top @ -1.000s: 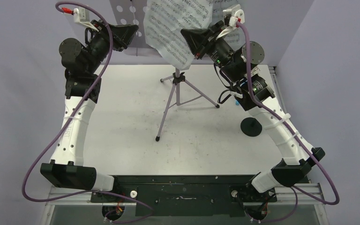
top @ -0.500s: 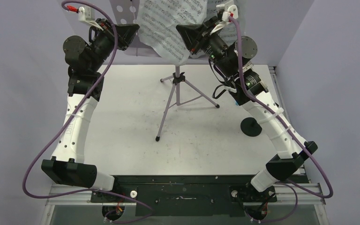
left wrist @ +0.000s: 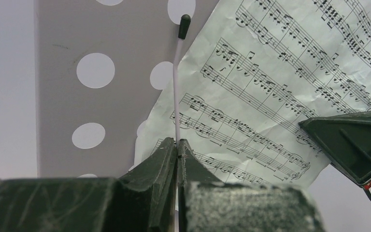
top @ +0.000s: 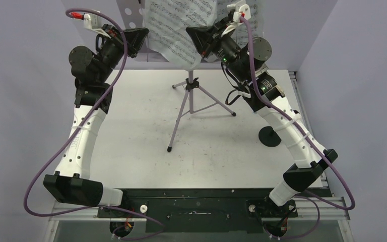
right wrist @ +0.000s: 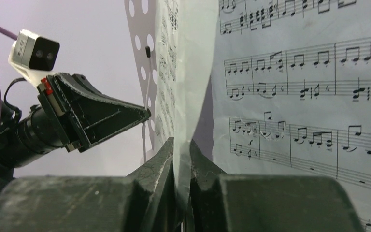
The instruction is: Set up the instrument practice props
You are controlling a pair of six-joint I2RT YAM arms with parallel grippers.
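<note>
Top external shows the counter (top: 146, 126) carrying the three-legged lilac stand (top: 190, 98) near the back middle. Its perforated desk (left wrist: 63, 96) sits high by the rear wall, with the pages (top: 174, 30) lying crooked across it. The right end effector (top: 188, 32) is clamped on a page edge. The left end effector (top: 146, 32) is pinched together on the thin white wire (left wrist: 175, 87) in front of the desk. Paper is light, floppy and easily creased or torn, so an edge pinch and slow pulls suit it. The wire looks slim and springy, best held low. The tall stand probably tips easily. Both arms crowd the desk; open counter lies in front, with the black mic base (top: 269, 136) at right.
</note>
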